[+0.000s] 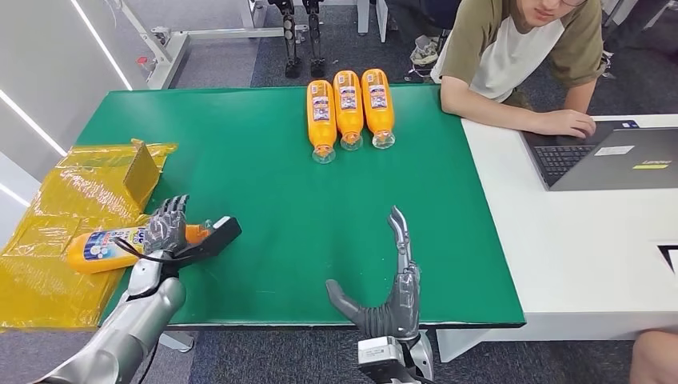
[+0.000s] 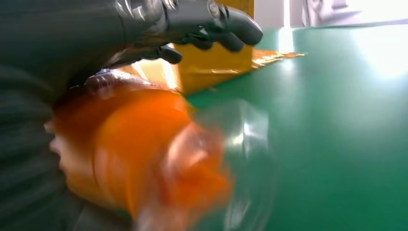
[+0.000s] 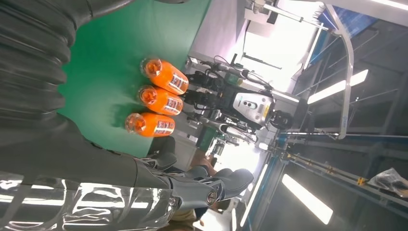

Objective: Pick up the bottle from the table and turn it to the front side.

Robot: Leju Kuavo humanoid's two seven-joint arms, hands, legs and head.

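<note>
An orange bottle [image 1: 100, 249] with a blue-and-white label lies on its side at the table's left edge, partly on a yellow plastic bag [image 1: 48, 272]. My left hand [image 1: 166, 226] is open over its neck end, fingers straight. In the left wrist view the bottle [image 2: 144, 159] is a blurred orange mass under the palm, its clear cap pointing out over the green mat, and the fingers [image 2: 211, 21] extend above it. My right hand [image 1: 393, 282] hovers open near the front edge, fingers straight, thumb spread, holding nothing.
Three matching orange bottles [image 1: 348, 110] lie side by side at the back of the green table [image 1: 264, 200]; they also appear in the right wrist view [image 3: 161, 101]. A yellow box [image 1: 142, 172] stands behind my left hand. A person works at a laptop [image 1: 616, 156] on the white table.
</note>
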